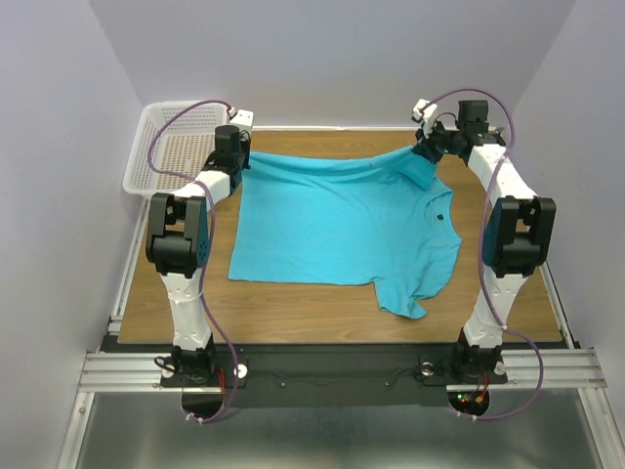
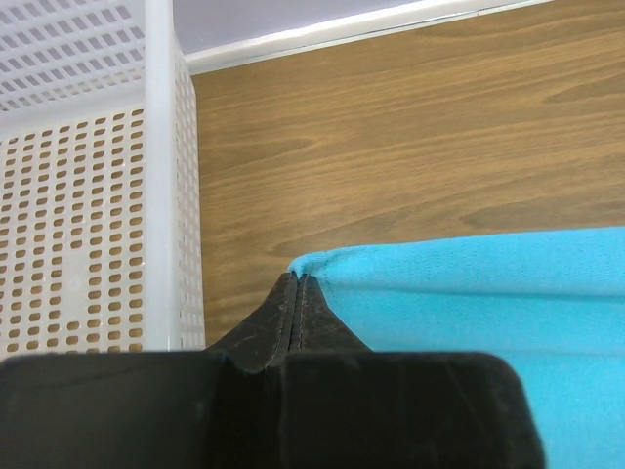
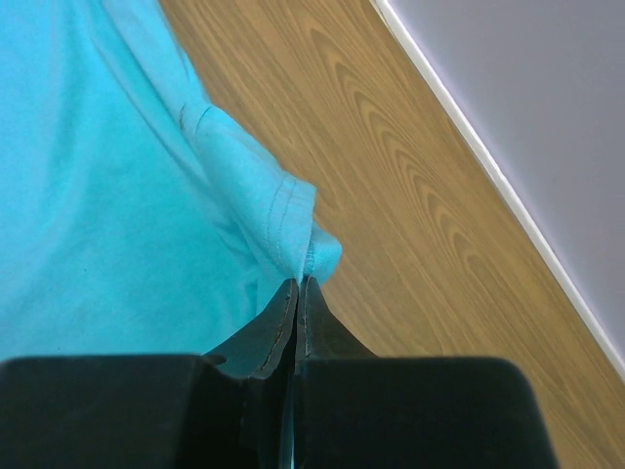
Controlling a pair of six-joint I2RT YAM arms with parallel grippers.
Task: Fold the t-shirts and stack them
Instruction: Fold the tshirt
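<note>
One turquoise t-shirt [image 1: 332, 225] lies spread on the wooden table, with a small dark mark [image 1: 440, 217] near its neckline at the right. My left gripper [image 1: 237, 161] is shut on the shirt's far left corner; in the left wrist view the cloth edge [image 2: 391, 269] is pinched at the gripper tips [image 2: 296, 283]. My right gripper [image 1: 427, 151] is shut on the shirt's far right sleeve; the right wrist view shows the sleeve hem [image 3: 293, 225] pinched at the gripper tips [image 3: 298, 285]. The far edge is lifted and stretched between the two grippers. The near sleeve [image 1: 405, 293] lies flat.
A white plastic mesh basket [image 1: 168, 147] stands at the far left corner, beside my left gripper; its wall [image 2: 166, 195] shows in the left wrist view. Bare wooden table [image 1: 293, 308] lies in front of the shirt. White walls enclose the table's back and sides.
</note>
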